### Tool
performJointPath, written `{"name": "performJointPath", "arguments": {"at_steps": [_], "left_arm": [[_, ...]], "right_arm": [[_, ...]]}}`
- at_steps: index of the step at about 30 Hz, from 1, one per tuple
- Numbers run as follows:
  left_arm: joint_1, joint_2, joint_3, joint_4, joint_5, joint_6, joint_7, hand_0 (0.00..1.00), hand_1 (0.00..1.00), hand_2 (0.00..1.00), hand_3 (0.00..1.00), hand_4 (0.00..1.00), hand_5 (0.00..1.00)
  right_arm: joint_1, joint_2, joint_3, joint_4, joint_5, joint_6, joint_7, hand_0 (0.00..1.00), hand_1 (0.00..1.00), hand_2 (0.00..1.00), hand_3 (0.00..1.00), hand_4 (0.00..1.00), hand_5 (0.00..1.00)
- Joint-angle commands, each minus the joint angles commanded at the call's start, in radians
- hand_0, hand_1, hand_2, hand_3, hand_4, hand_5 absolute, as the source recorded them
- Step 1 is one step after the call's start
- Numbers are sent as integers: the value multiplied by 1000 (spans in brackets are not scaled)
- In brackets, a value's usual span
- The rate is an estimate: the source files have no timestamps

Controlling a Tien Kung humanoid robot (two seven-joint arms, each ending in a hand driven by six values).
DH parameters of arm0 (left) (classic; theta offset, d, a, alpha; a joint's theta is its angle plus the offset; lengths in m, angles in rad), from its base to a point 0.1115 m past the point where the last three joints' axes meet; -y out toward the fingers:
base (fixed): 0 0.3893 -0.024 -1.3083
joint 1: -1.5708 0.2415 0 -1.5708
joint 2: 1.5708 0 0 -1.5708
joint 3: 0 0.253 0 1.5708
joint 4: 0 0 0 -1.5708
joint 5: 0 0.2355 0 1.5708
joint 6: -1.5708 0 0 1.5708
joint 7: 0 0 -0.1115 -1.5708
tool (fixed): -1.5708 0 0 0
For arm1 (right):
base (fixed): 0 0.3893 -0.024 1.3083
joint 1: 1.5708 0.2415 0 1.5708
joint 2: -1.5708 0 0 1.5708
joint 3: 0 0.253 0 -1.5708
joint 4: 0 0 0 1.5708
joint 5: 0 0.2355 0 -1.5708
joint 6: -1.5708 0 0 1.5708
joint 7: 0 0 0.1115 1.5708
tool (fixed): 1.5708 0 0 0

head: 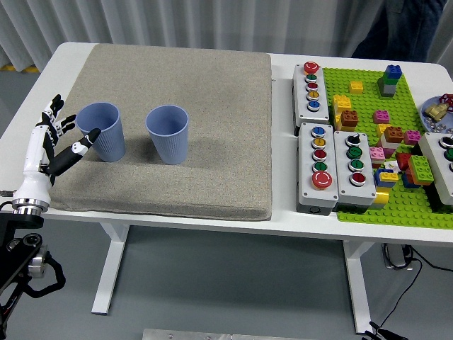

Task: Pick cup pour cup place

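Two blue ribbed cups stand upright on a grey mat [212,92]. The left cup [101,132] is near the mat's left edge. The right cup [168,134] stands a little to its right. My left hand [60,138] is just left of the left cup, fingers spread and apart from it, with only the thumb tip reaching close to the cup's wall. It holds nothing. The right arm is out of view but for the fingertips at the bottom edge.
Grey button boxes [318,166] and a green brick baseplate [396,142] with several loose bricks fill the table's right side. A small dish [439,113] sits at the right edge. A person [407,28] stands at the far right.
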Motion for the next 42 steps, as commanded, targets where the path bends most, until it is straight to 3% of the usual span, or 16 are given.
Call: {"name": "performJointPath", "arguments": {"at_steps": [5,6,11,12,15,17,18,19,23,24,29,30,35,36,42], "left_arm": [[-55,-29,-59,-71,-97,-58,80,782,817,961,992,998,494],[-79,-38,-79,-81,-135,-81,108,743,788,933,960,998,569],[-159,-56,-139,-111,-321,-136,194,743,788,933,960,998,569],[-181,-69,-159,-117,-348,-148,203,730,781,936,960,998,642],[-237,-98,-215,-130,-352,-167,200,730,781,936,960,998,642],[-286,-135,-263,-146,-332,-186,165,730,781,936,960,998,642],[-304,-147,-279,-151,-330,-188,149,732,756,917,931,982,723],[-322,-161,-298,-155,-339,-191,132,732,756,917,931,982,723],[-379,-194,-360,-151,-367,-194,94,732,756,917,931,982,723],[-389,-197,-371,-145,-367,-194,91,728,747,893,896,978,802],[-410,-196,-404,-104,-346,-203,84,728,747,893,896,978,802],[-410,-197,-406,-100,-346,-204,84,723,735,876,853,867,998],[-410,-218,-444,-28,-339,-217,84,723,735,876,853,867,998],[-408,-221,-455,-15,-331,-221,85,723,734,870,848,825,998],[-403,-213,-467,6,-312,-237,95,723,734,870,848,815,998]], "right_arm": [[-4,2,-6,0,2,-3,-4,767,699,742,629,239,175],[-5,2,-10,0,6,-4,-4,768,698,742,629,239,176],[-6,-1,-18,0,14,-5,0,768,698,742,629,239,176],[-5,-3,-20,0,18,-5,1,768,698,741,630,239,175],[-3,-6,-20,0,19,-5,2,768,698,741,630,239,175],[2,-7,-18,0,16,-6,1,768,698,741,630,239,175],[3,-7,-18,0,16,-7,1,768,695,741,630,240,175],[5,-6,-17,0,16,-7,1,768,695,741,630,240,175],[10,-4,-13,0,12,-7,-3,768,695,741,630,240,175],[11,-4,-12,0,11,-7,-3,768,698,741,630,239,175],[16,-3,-15,0,15,-8,-4,768,698,741,630,239,175],[16,-3,-15,0,15,-8,-4,768,699,741,629,237,175],[19,1,-15,0,12,-9,-4,768,699,741,629,237,175],[19,2,-16,0,14,-10,-3,768,698,742,629,236,175],[19,2,-15,0,14,-10,-4,769,698,742,629,236,175]]}}
